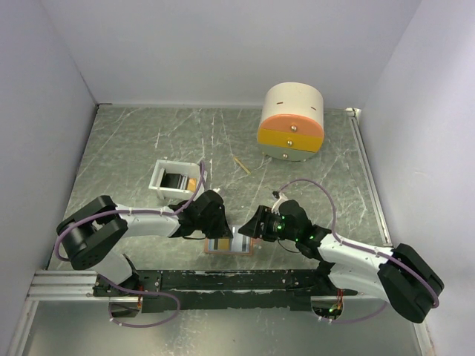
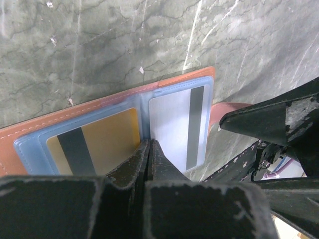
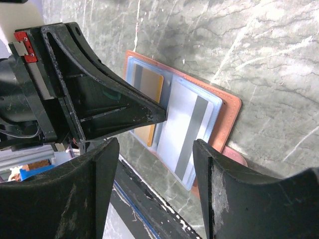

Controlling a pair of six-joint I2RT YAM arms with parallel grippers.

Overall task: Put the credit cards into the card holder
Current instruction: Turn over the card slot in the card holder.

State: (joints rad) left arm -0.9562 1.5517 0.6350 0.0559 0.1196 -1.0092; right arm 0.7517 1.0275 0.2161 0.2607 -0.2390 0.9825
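- Surface (image 1: pixel 133 148): green marbled, boxed in by pale walls (image 1: pixel 223 44) on three sides. You look down on it from above and behind the two arms.
- Holder (image 1: pixel 228 245): it lies open and flat at the near edge of the surface, between your two arms. The salmon cover faces down and the clear blue pockets face up.
- Gold card (image 2: pixel 99 139): it sits in the holder's left pocket, with its dark stripe showing.
- Pale card (image 2: pixel 172 124): it sits in the right pocket, with its grey stripe running along the outer side.
- Left fingers (image 2: pixel 149 154): closed together and gripping nothing. Their tips rest at the holder's centre fold, between the two pockets.
- Right fingers (image 3: pixel 102 169): spread apart and gripping nothing. They hang just above the holder's right pocket, and your right wrist view frames the pale card between them.
- Tray (image 1: pixel 159 174): white, just behind the left arm, with a black card (image 1: pixel 176 180) inside.
- Drawer box (image 1: pixel 291 122): round, at the far right, well apart from the holder.
- Stick (image 1: pixel 240 165): thin, lying between the tray and the drawer box.
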